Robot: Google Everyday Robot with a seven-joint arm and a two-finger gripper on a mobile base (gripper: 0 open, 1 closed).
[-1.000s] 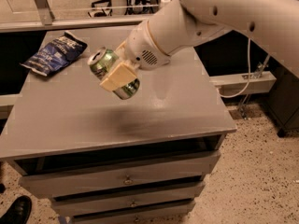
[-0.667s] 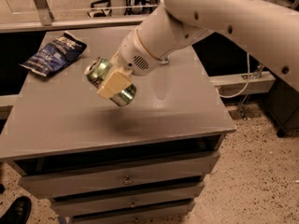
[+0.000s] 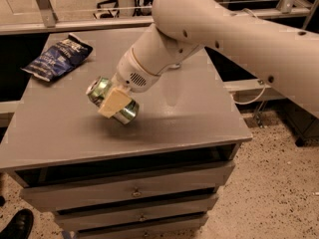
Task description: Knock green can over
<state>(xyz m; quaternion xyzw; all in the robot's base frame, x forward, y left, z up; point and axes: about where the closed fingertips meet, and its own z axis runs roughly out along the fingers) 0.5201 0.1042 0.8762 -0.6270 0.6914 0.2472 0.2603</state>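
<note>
Tool sits over the left-centre of the worktop, low down, clamped on the green can. One cream finger pad lies flat across the can's near side; the other finger is hidden behind the can. Can is tilted hard: silver top faces up and left, towards the snack bag, and the base points down and right, towards the worktop. Base end is right at the surface with a dark shadow just beneath it; cannot tell if it touches. Green sides show above and below the pad.

White wrist runs up and right from the tool, with a small vent grille on its near face. It joins the thick white arm, which crosses the top right corner and leaves the view at the right edge.

Dark blue snack bag lies flat at the back left corner of the worktop, well apart from the can, crinkled, pale print on it.

Worktop is a plain grey slab on a grey cabinet. Drawers are stacked under it, small pulls at the centre of each front.

Speckled floor shows to the right of the cabinet. Black shoe is at the bottom left corner. Metal rail runs behind the worktop.
</note>
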